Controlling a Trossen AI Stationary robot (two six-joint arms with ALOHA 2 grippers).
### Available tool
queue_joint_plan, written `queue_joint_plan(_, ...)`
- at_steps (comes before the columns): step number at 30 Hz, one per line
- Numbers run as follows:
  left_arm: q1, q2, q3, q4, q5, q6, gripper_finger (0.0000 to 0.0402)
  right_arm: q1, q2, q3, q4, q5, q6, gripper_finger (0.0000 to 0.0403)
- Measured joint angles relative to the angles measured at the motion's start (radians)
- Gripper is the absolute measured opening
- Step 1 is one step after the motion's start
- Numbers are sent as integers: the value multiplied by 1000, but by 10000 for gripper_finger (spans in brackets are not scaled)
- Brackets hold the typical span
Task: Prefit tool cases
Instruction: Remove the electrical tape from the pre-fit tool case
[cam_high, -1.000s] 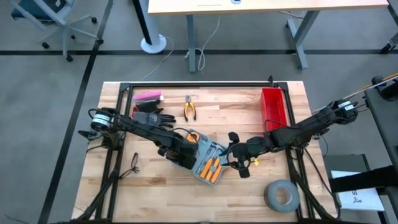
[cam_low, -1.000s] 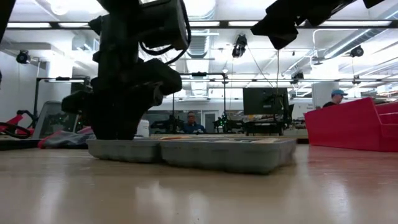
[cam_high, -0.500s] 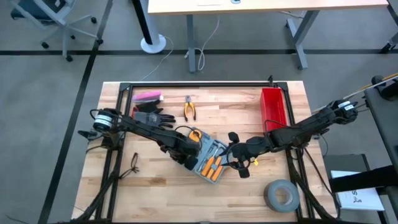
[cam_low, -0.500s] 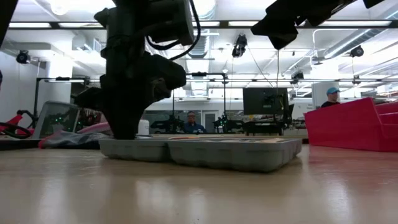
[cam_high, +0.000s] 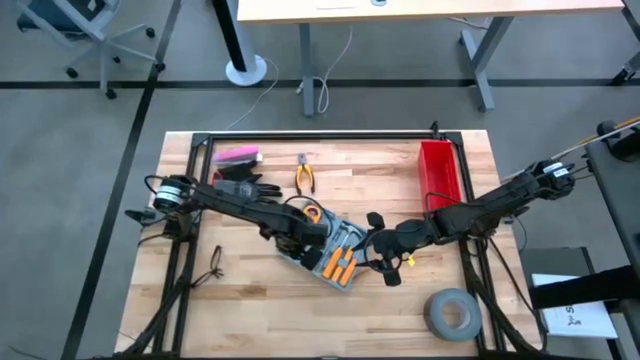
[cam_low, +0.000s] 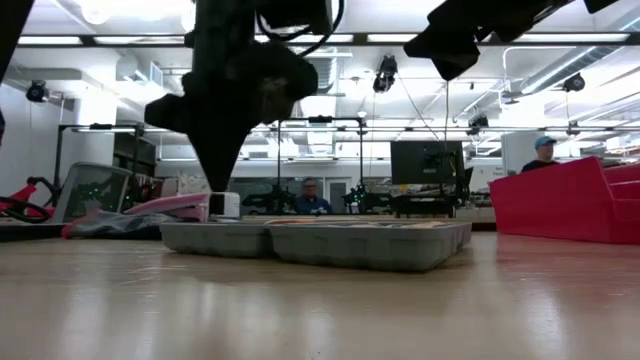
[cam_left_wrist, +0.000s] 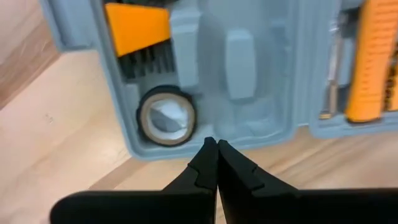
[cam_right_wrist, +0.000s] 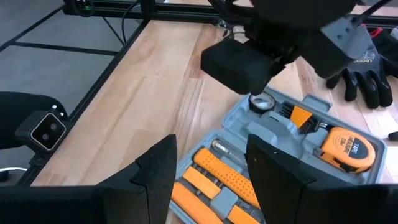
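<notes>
Far left of the wooden table (cam_high: 250, 300), a pink item (cam_high: 238, 155) lies by the frame, w/ black gloves (cam_high: 243, 187) just nearer; the right wrist view shows white print on a glove cuff, too small to read. Orange-handled pliers (cam_high: 304, 175) lie to their right, near the far edge.

The left gripper (cam_left_wrist: 214, 149) hangs over the left end of the tool case (cam_high: 325, 250), fingertips pinched fully together w/ nothing between them, pointing down at the case's near-left rim beside a small round black-rimmed tape roll in its slot. In the low view the left arm tapers to a point just above the case's left half.

The case lies open & flat at table centre, grey-blue, long axis diagonal: far-left end toward the gloves, near-right end toward the table's front. Inside: an orange tape measure (cam_right_wrist: 347, 147) w/ "TAPE MEASURE" readable on its label, orange-handled tools (cam_right_wrist: 214, 177), a short orange block (cam_left_wrist: 138, 25).

The right gripper (cam_right_wrist: 205, 168) sits just right of the case, raised, fingers part open, holding nothing, aimed at the case's near-right end.

Further right: red bin (cam_high: 441, 172) at the far-right edge, grey tape roll (cam_high: 452, 314) at the near-right corner. Low view: people in the room behind.
</notes>
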Motion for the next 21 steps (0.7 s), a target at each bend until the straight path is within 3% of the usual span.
queue_joint_plan(3,0,6,-11,3,1,-37,7,0,0,0,0,0,-1,172)
queue_joint_plan(21,0,14,-87,90,-6,-192,127,0,0,0,4,0,-18,172)
